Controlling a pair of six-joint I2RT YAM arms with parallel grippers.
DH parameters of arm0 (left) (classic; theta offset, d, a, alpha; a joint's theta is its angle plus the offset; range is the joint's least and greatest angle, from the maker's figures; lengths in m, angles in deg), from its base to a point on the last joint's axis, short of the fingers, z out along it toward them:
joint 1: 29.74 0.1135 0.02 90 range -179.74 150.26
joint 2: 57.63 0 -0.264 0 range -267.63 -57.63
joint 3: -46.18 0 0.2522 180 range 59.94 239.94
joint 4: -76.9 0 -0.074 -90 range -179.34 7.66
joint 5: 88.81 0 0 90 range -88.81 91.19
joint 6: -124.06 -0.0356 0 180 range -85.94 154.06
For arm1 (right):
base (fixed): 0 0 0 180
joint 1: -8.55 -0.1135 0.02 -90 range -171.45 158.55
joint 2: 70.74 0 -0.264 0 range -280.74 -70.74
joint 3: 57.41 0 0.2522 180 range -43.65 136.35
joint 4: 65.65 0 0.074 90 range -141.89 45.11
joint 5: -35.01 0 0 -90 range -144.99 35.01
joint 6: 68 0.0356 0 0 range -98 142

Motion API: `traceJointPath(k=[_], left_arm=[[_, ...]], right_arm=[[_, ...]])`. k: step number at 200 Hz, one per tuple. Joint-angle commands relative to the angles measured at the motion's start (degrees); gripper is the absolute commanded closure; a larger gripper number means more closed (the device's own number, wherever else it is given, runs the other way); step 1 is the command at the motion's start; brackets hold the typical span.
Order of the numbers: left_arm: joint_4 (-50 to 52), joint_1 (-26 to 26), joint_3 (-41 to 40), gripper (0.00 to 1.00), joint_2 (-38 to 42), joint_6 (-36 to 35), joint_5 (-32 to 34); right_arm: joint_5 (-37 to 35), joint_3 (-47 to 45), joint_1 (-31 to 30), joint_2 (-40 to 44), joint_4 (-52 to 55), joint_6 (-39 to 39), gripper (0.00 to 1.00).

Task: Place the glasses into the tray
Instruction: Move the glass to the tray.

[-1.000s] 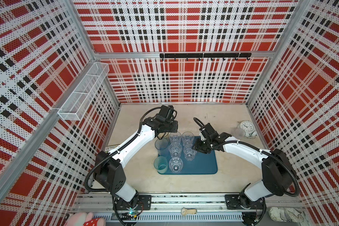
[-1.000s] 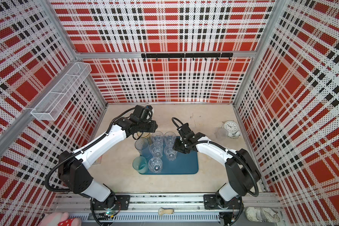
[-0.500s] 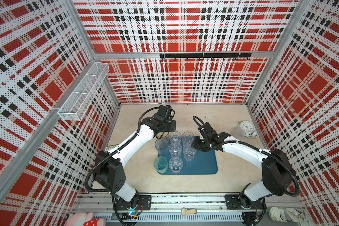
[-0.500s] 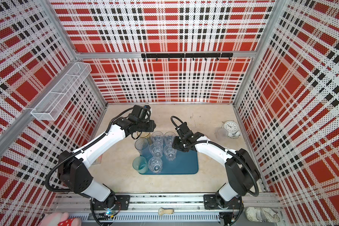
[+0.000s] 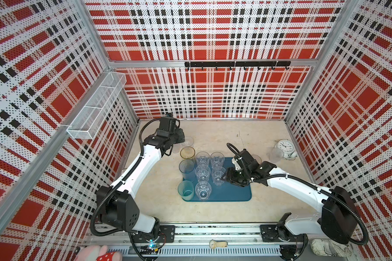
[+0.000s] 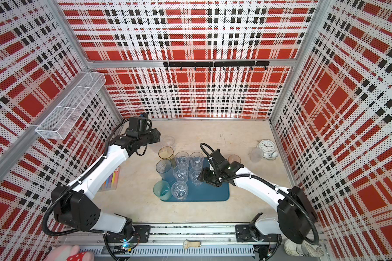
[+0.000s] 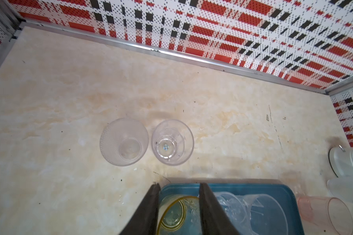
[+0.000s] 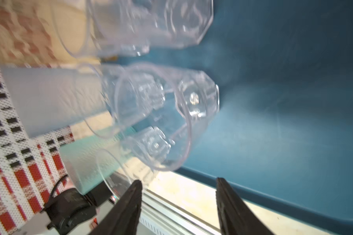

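The teal-blue tray (image 5: 235, 192) holds several glasses: clear faceted ones, a tall grey-blue one (image 5: 186, 168) and a teal one (image 5: 186, 191). An amber glass (image 5: 187, 153) stands at its far left corner. My right gripper (image 8: 177, 181) is open over the tray, nothing between its fingers, just short of a clear glass (image 5: 218, 175). My left gripper (image 7: 178, 184) hangs open above the table; the amber glass (image 7: 174, 213) shows below the gap, untouched. Two clear glasses (image 7: 123, 142) (image 7: 172, 142) stand on the table beyond it. A pink glass (image 5: 256, 158) and a frosted one (image 5: 275, 155) stand off the tray.
A white alarm clock (image 5: 285, 146) stands at the far right beside the frosted glass. A white wire basket (image 5: 97, 106) hangs on the left wall and a black hook rail (image 5: 235, 64) on the back wall. A coloured packet (image 6: 111, 180) lies on the table's left.
My right gripper's jaws have spread apart beside the clear glass on the tray. My left gripper has drawn back toward the far left, uncovering the amber glass.
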Motion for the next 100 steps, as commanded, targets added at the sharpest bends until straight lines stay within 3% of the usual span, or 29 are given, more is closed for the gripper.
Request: traceJointPath(k=[1,39,100], left_arm=[[-2.3,0.8,-1.4,0.62,1.5,0.2,0.3],[-3.4,1.6,-3.3,0.61,2.1,2.0,0.4],[-3.9,3.7,-5.3,0.61,2.4,1.9,0.4]], right_arm=[[3.0,-1.0,-1.1,0.0,-6.2,4.4,0.37],[4.3,-3.2,-1.1,-3.4,-16.1,7.8,0.37],[-0.1,-0.8,-0.5,-6.8,-16.6,5.8,0.37]])
